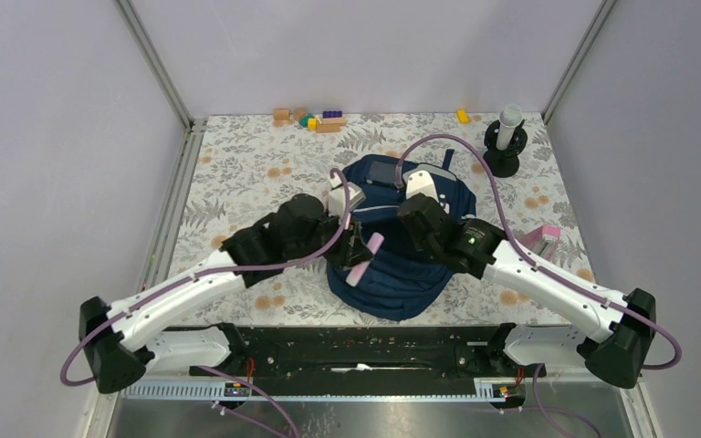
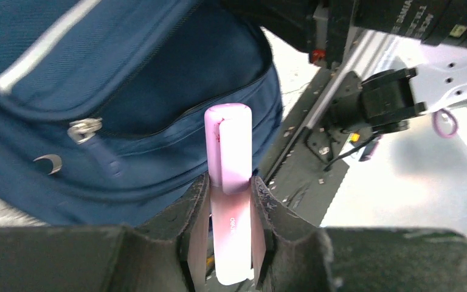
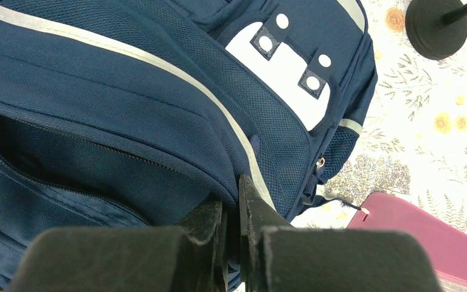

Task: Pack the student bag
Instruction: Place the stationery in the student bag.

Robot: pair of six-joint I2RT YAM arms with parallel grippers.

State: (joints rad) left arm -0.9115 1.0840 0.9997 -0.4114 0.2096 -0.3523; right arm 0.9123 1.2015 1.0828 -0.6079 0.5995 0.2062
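The navy student bag [image 1: 392, 265] lies in the middle of the table, front up, with a light stripe and white patches [image 3: 283, 67]. My left gripper [image 1: 358, 248] is shut on a slim pink stapler-like case [image 2: 230, 182] and holds it over the bag's left front, near a zip pull [image 2: 84, 129] and a gaping pocket slit. My right gripper [image 3: 236, 210] is shut on a fold of the bag's fabric by the stripe, at the edge of an open front pocket [image 3: 48, 161]. The pocket's inside is dark.
A pink flat case [image 1: 540, 239] lies right of the bag, also in the right wrist view [image 3: 425, 240]. A black stand with a grey cylinder [image 1: 507, 137] is at the back right. Coloured blocks [image 1: 315, 119] and a yellow block [image 1: 463, 116] sit along the back edge.
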